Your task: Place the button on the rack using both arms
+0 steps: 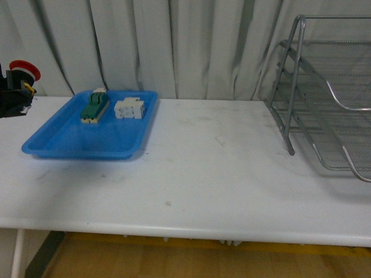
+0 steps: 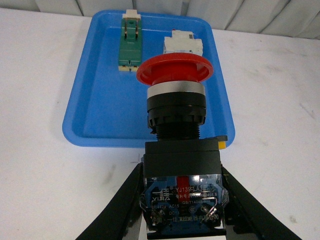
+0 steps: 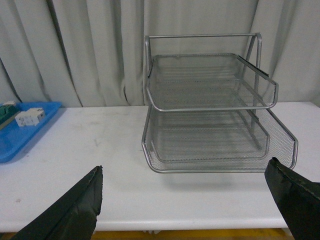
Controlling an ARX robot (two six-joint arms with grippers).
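Note:
The button (image 2: 176, 105), red mushroom cap on a black and blue body, is held in my left gripper (image 2: 181, 200), whose black jaws are shut on its lower body. In the front view the button (image 1: 23, 70) and left gripper (image 1: 14, 95) are at the far left edge, raised above the table, left of the blue tray. The silver wire rack (image 1: 324, 104) stands at the far right of the table. In the right wrist view the rack (image 3: 210, 115) faces my open, empty right gripper (image 3: 192, 200), which sits near the table's front edge. The right gripper is out of the front view.
A blue plastic tray (image 1: 69, 142) at the left holds a green-and-cream component (image 1: 94, 108) and a white block (image 1: 128, 108); both also show in the left wrist view, the component (image 2: 129, 42) and the block (image 2: 183, 43). A white table (image 1: 208, 174) spans between tray and rack. Grey curtains hang behind.

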